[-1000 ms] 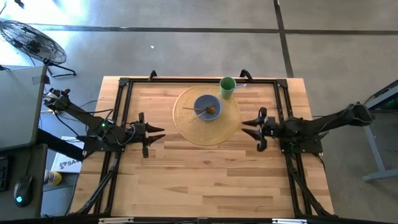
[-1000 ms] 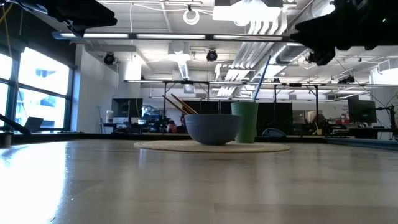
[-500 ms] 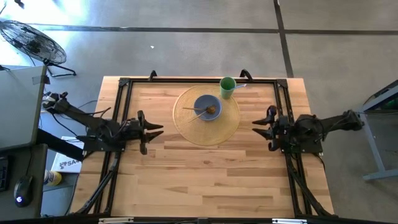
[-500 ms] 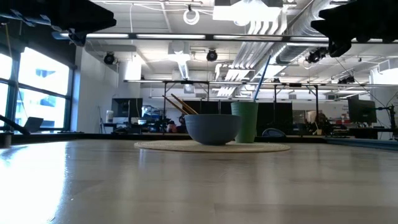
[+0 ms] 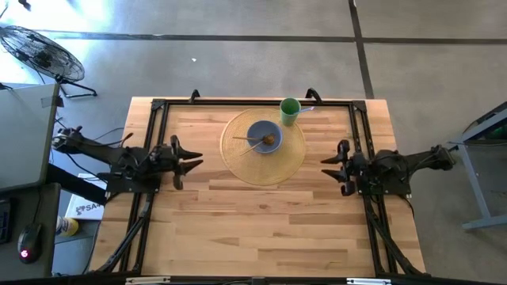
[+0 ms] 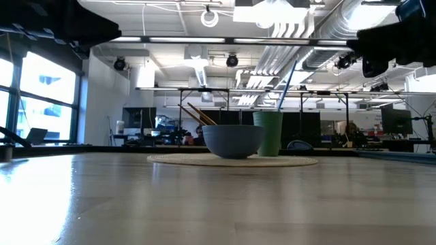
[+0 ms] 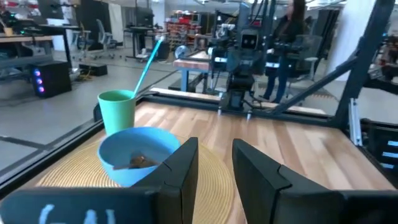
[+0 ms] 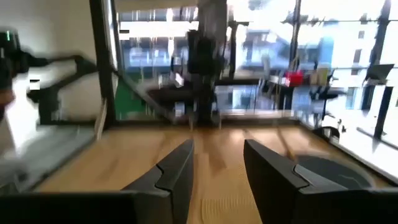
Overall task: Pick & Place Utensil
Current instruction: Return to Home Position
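Observation:
A blue bowl [image 5: 264, 136] stands on a round woven mat [image 5: 238, 162] at the table's far middle. Two wooden utensils lie in the bowl, their thin handles leaning over the rim toward the table's left; they also show in the low view [image 6: 197, 113]. A green cup [image 5: 290, 111] with a blue straw [image 7: 149, 62] stands on the mat's far right edge. My left gripper [image 5: 196, 160] hovers open left of the mat, pointing at the bowl [image 7: 137, 152]. My right gripper [image 5: 325, 165] hovers open right of the mat.
A black frame [image 5: 158, 107] runs along the table's left, far and right sides. Bare wood [image 5: 261, 222] stretches from the mat to the near edge. Beside the table's left side stand a fan [image 5: 40, 51] and a desk [image 5: 24, 134].
Both arms have drawn back from the mat. My left gripper has slid toward the table's left edge and slightly toward the far edge. My right gripper has slid toward the right edge. Bowl, utensils and cup have stayed where they were.

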